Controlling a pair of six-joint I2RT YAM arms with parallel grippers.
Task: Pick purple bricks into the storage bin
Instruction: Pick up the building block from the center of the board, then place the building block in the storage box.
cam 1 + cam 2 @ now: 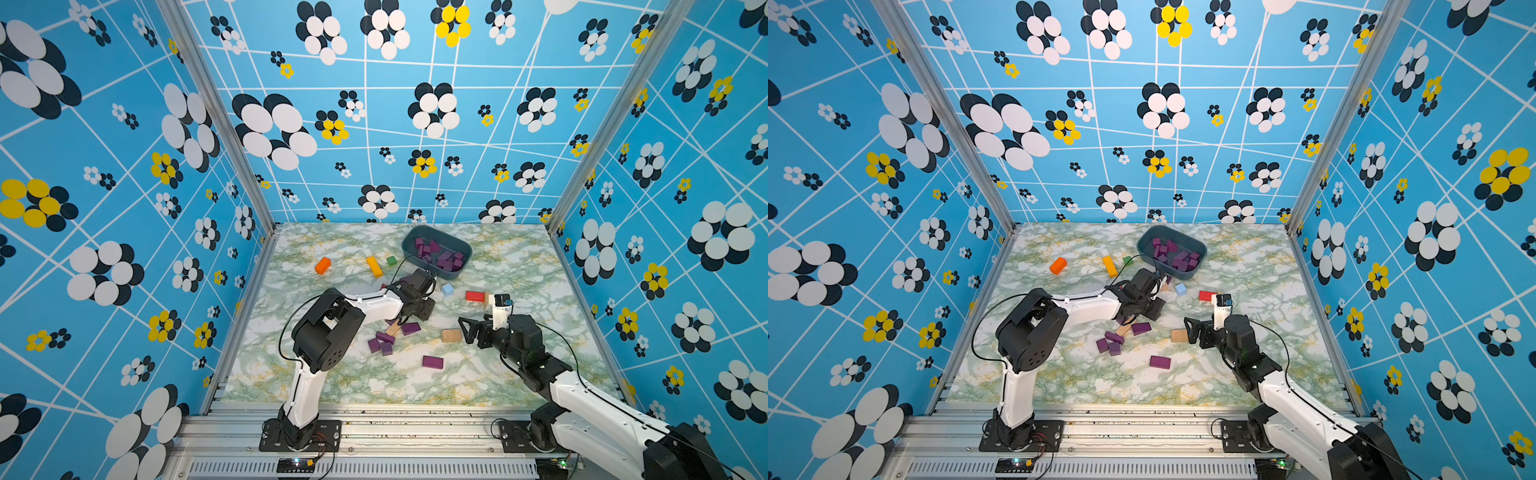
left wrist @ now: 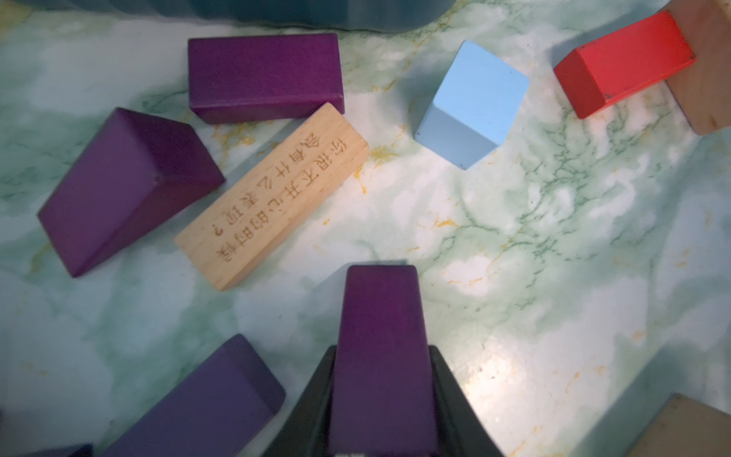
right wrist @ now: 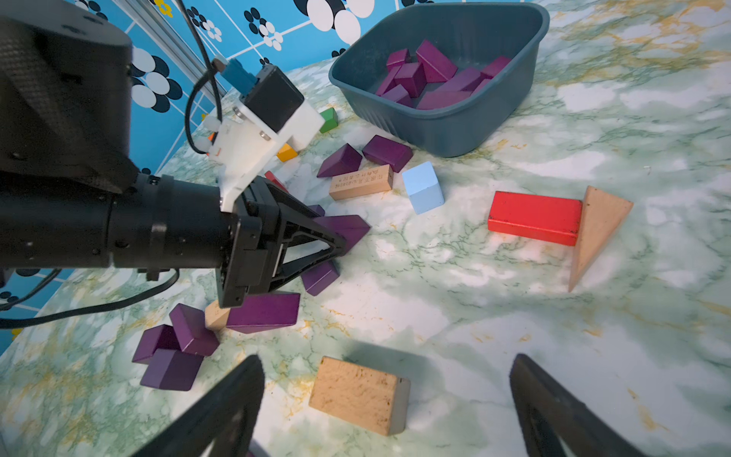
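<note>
Pinching a purple brick [image 2: 379, 308] in the left gripper [image 2: 381, 376] for the far-edge storage bin [image 3: 447, 126], with right gripper [image 3: 387, 362] spread empty.

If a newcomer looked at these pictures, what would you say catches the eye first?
The loud blue flowered walls strike first. At the far side of the marbled table the storage bin holds a heap of purple bricks. Near the middle, the left gripper is shut on one purple brick, while the right gripper stands open by a tan block.
</note>
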